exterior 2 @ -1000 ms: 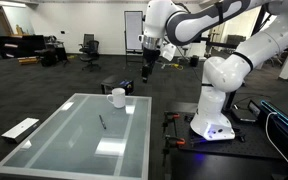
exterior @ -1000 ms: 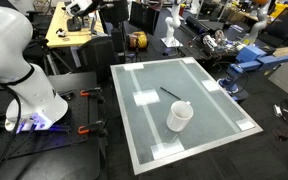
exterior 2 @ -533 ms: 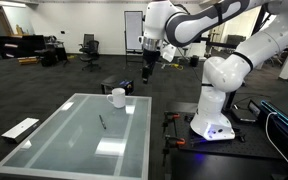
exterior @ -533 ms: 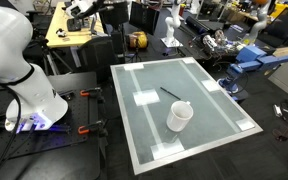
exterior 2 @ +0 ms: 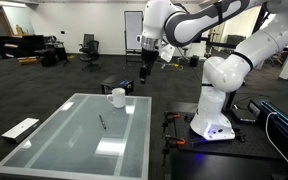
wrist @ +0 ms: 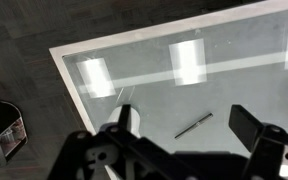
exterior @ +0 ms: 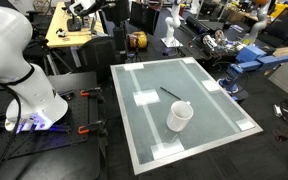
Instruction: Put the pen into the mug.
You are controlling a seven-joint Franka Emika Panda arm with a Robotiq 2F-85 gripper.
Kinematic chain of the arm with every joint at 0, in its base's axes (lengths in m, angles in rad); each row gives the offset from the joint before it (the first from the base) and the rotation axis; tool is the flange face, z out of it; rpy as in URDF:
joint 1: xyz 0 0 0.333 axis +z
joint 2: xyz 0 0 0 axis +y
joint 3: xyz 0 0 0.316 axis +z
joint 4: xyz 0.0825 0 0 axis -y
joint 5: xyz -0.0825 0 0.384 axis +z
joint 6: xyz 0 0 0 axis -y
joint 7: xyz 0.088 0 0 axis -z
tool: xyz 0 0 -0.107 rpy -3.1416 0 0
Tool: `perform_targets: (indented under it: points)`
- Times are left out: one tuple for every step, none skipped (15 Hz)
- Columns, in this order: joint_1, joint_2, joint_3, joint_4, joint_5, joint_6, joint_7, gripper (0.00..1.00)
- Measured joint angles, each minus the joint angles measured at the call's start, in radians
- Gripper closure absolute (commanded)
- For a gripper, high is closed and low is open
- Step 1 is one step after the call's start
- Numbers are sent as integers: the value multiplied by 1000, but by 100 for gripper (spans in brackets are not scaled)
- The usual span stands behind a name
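While the gripper point(exterior 2: 145, 72) hangs well above the glass table point(exterior: 222, 118), its jaws spread wide and empty (the wrist view shows the gap), the pen point(exterior: 170, 94) lies flat on the glass. The mug point(exterior: 180, 116) stands upright near the pen, not touching it.

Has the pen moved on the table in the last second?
No. The pen lies in the same spot on the glass table, at the same gap from the white mug, in both exterior views.
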Motion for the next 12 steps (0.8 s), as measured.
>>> perform_targets:
  points:
    - [1, 15, 12, 5, 9, 19, 16, 0]
    - [4, 33, 24, 9, 19, 40, 34, 0]
    - [7, 54, 36, 12, 30, 66, 55, 0]
    - [10, 78, 48, 16, 41, 96, 77, 0]
    - [12, 104, 61, 20, 50, 128, 104, 0]
    - [12, 132, 75, 26, 59, 160, 136, 0]
    - [12, 165, 89, 33, 67, 193, 175, 0]
    - [12, 199, 103, 40, 71, 226, 216, 0]
    - [11, 238, 115, 50, 74, 259, 256, 0]
    - [11, 276, 124, 61, 76, 290, 291, 0]
    - [10, 317, 132, 74, 78, 322, 325, 0]
    - [10, 358, 137, 89, 78, 353, 356, 0]
